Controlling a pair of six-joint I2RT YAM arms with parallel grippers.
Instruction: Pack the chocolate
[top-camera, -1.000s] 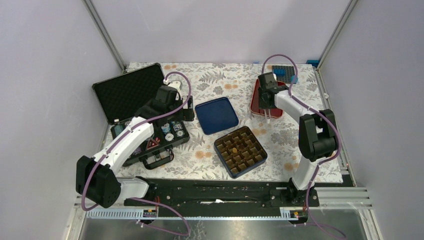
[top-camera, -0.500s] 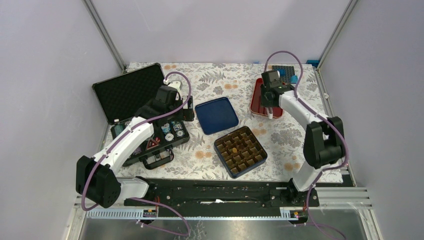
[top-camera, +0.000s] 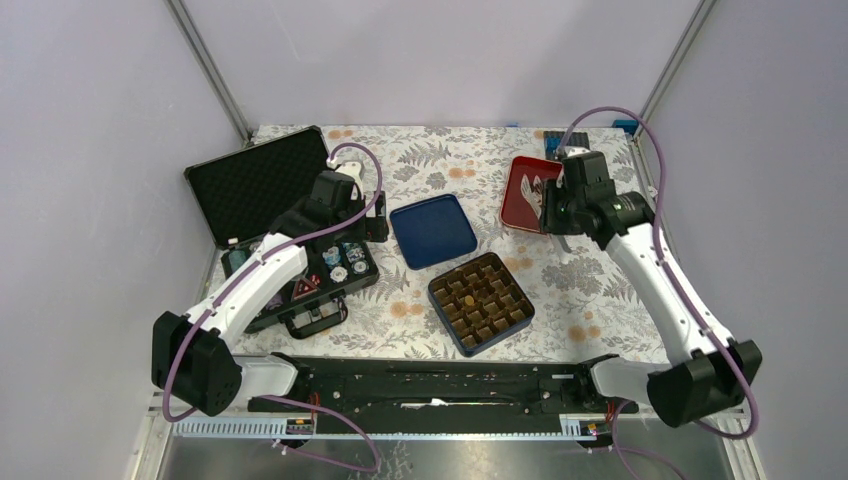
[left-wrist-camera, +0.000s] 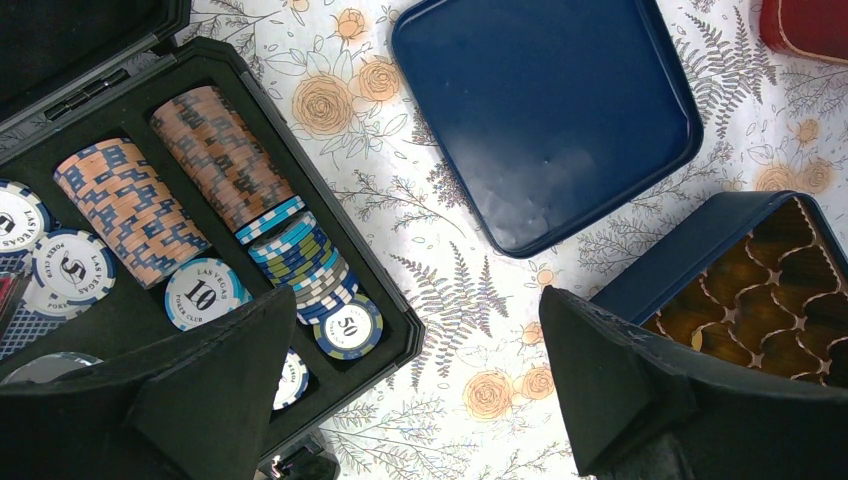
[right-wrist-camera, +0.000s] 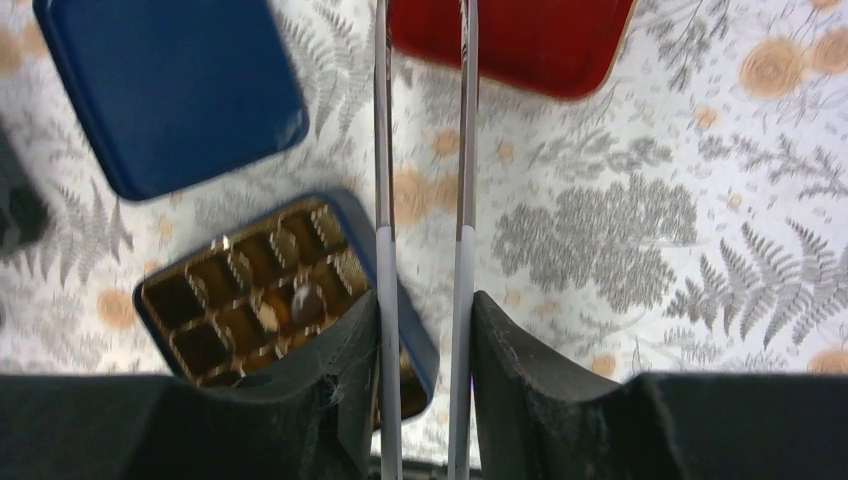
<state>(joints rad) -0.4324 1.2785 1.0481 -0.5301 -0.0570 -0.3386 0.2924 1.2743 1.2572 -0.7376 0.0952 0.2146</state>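
Beside the far red tray (right-wrist-camera: 520, 40), the right gripper (right-wrist-camera: 425, 310), fingers (right-wrist-camera: 340, 345) clamped on tweezers (right-wrist-camera: 385, 150), should nip gently and lower each piece squarely into a free cell by the two chocolates (right-wrist-camera: 305, 297) lying in the near tin (left-wrist-camera: 690, 250); the left gripper (left-wrist-camera: 418, 320) gapes wide.

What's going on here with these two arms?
One of two robot arms is filling a blue gridded box. The right hand grips thin metal tweezers pointing toward the red tray. The left hand hangs open by the poker-chip case, holding nothing. Two chocolates seem to sit in the box; most cells look empty.
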